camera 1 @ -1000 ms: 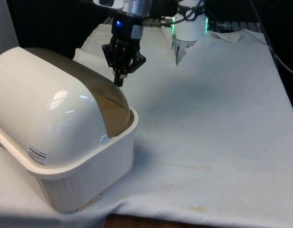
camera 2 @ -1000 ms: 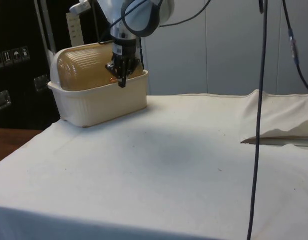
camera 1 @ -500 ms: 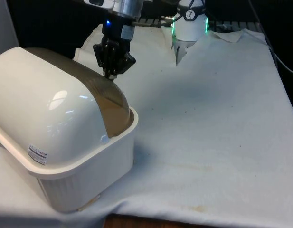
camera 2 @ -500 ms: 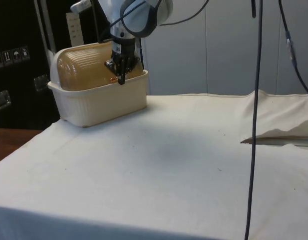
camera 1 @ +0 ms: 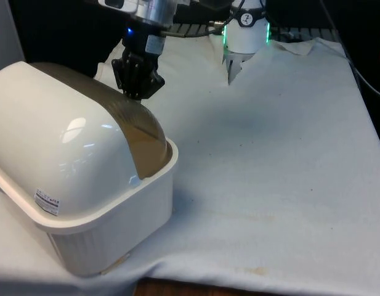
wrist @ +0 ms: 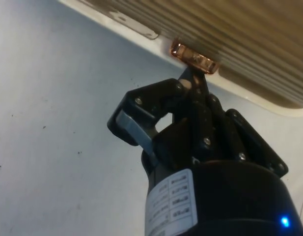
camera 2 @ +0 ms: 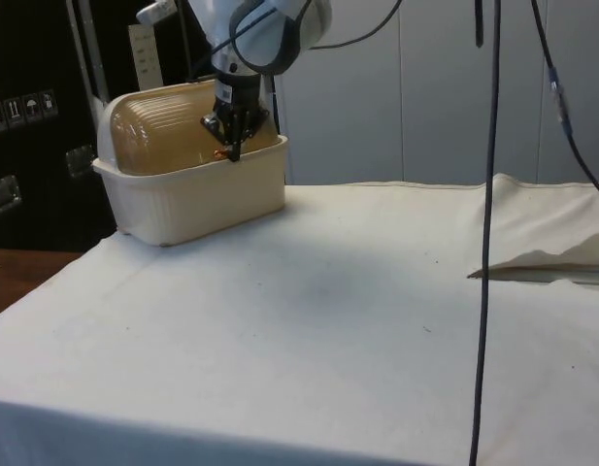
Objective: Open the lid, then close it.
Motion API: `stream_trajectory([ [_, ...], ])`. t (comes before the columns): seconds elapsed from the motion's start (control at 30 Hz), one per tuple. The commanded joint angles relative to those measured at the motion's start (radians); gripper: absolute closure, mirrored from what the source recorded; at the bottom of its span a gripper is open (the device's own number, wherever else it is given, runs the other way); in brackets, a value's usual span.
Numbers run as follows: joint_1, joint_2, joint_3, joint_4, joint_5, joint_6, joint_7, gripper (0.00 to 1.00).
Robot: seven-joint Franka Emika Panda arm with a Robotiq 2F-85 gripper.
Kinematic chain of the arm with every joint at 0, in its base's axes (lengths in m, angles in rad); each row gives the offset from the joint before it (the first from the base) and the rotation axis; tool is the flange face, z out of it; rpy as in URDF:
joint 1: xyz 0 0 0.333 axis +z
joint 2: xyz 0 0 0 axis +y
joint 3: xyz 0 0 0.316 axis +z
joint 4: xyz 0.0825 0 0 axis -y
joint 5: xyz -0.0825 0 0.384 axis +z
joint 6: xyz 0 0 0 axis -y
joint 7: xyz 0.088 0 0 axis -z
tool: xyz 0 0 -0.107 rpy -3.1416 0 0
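Observation:
A cream bread box [camera 1: 116,216] [camera 2: 204,197] stands at the front view's left, its back turned to that camera. Its ribbed, brown-tinted roll lid [camera 1: 142,135] [camera 2: 168,131] [wrist: 249,44] is down over the opening. A small copper handle [wrist: 194,56] [camera 2: 219,152] sits on the lid's lower edge. My black gripper [camera 1: 137,94] [camera 2: 227,155] [wrist: 195,81] is shut, fingers pressed together, with the tips right under the handle and touching it. Nothing is held between the fingers.
White cloth [camera 1: 270,160] covers the table to the front view's right of the box. A raised fold of cloth [camera 2: 542,257] lies at the side view's right. A dark cable [camera 2: 483,243] hangs down in the side view's foreground.
The gripper has moved towards the front view's left and in to the box, from beside the lid to the copper handle. The box and lid have not shifted.

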State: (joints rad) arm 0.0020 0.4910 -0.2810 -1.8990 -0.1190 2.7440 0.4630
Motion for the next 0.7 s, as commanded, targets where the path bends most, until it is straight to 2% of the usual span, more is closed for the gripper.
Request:
stream_trajectory([
  [0.0,-0.005,0.011,0.001,0.012,0.007,0.005,0.005,1.00],
  [0.13,-0.006,0.019,-0.004,0.024,0.006,0.006,0.019,1.00],
  [0.17,0.000,0.008,-0.005,0.013,0.000,0.000,0.018,1.00],
  [0.2,-0.007,0.020,-0.005,0.026,0.006,0.006,0.022,1.00],
  [0.33,-0.006,0.019,-0.009,0.031,0.005,0.007,0.036,1.00],
  [0.4,-0.001,0.014,-0.015,0.036,0.000,0.001,0.049,1.00],
  [0.47,-0.001,0.009,-0.011,0.030,0.000,0.000,0.046,1.00],
  [0.67,0.006,0.007,-0.026,0.053,-0.006,-0.008,0.075,1.00],
])
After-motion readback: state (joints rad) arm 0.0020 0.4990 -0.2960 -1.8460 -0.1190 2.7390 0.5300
